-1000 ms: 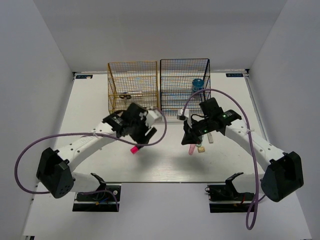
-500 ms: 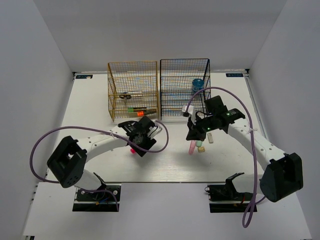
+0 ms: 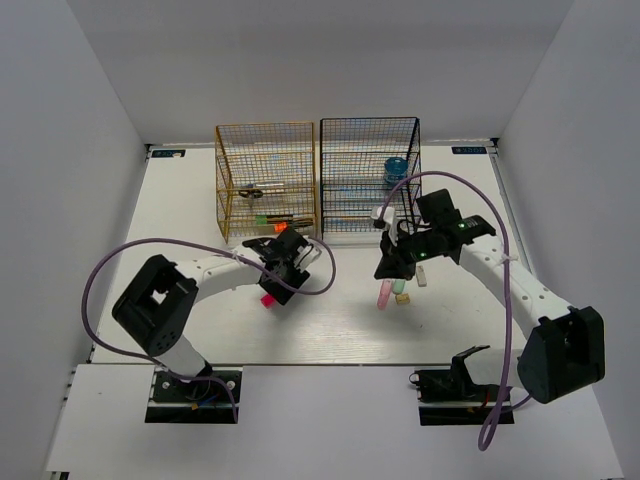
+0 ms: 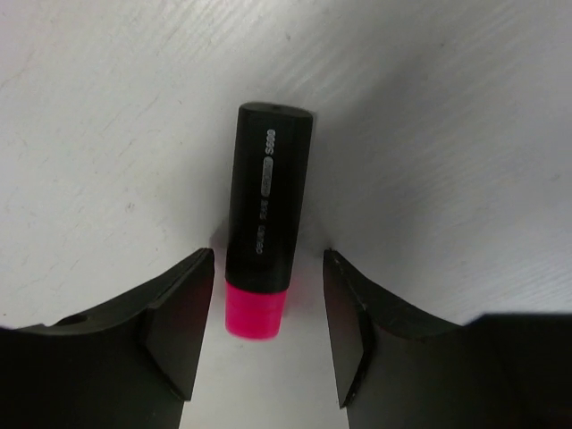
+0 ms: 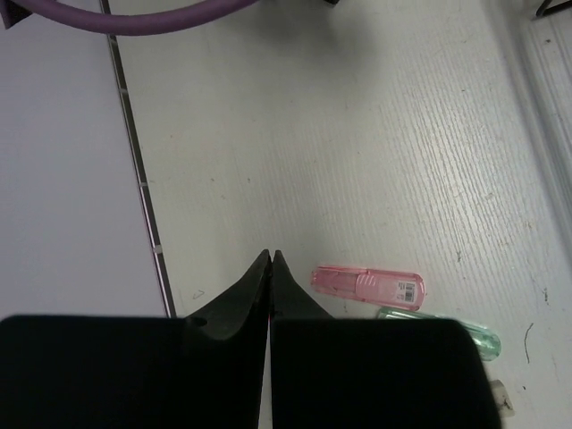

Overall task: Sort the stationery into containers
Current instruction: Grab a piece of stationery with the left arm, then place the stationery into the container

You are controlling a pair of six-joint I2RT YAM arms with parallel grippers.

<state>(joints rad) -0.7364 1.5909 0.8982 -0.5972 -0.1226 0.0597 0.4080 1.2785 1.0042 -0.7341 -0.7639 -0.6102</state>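
Pink-capped highlighter (image 4: 265,223): lying flat on the white table (image 3: 330,330), just near of the gold rack (image 3: 265,180), in the left half of the scene. In the left wrist view the cap end points toward the camera and the black barrel runs away from it.

Left gripper (image 4: 268,277): fingers apart, one on each side of the cap end. There is a visible gap on both sides and no contact yet, with the pen roughly centred in the gap.

Step in hand (judged): pinch and lift this highlighter.
- The pads would land near the cap-barrel join, so the far end may droop. Taking the barrel a little farther along would balance it better.
- The body is broad and flattish; bring both pads in evenly or it may squirt out.
- Lift straight up before swinging toward a rack.
- Orange and green highlighters (image 3: 275,222) sit in a low tier of the gold rack, which makes it the likely destination. Enter clear of the front wires.

Right gripper (image 5: 270,264): fingers pressed together and holding nothing. It hangs above the table just left of the pink stick (image 5: 368,286) and green stick (image 5: 447,332), near of the black rack (image 3: 368,170), which holds the blue jar (image 3: 396,168).
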